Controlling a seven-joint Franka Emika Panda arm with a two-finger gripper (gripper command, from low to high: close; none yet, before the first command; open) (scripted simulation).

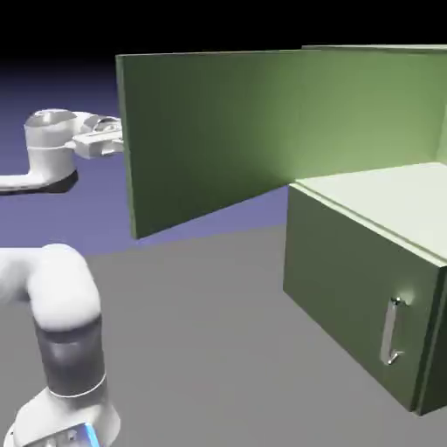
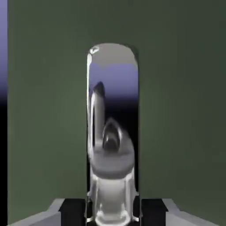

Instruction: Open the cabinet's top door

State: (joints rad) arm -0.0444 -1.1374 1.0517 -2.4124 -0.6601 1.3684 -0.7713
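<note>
Nearest to the hand camera is the silver bar handle (image 2: 112,132), which fills the middle of the hand view from the bottom edge up to its rounded end. The gripper (image 2: 113,211) is closed on this handle – one grey finger tip (image 2: 55,209) shows at the left of the bar and the other at the right, both pressed close to it. The polished metal mirrors the blue-violet backdrop and some dark shapes. Behind the handle the olive-green panel of the top door (image 1: 209,131) covers almost all of the hand view.

In the exterior view the top door is swung wide open – it stands out from the cabinet (image 1: 367,279) toward the left, and its free edge hides the gripper. The white arm (image 1: 52,148) reaches this edge from the left. The pale green inside of the cabinet is uncovered. Below it the lower door (image 1: 349,288) is shut, with its short handle (image 1: 394,330) upright.
</note>
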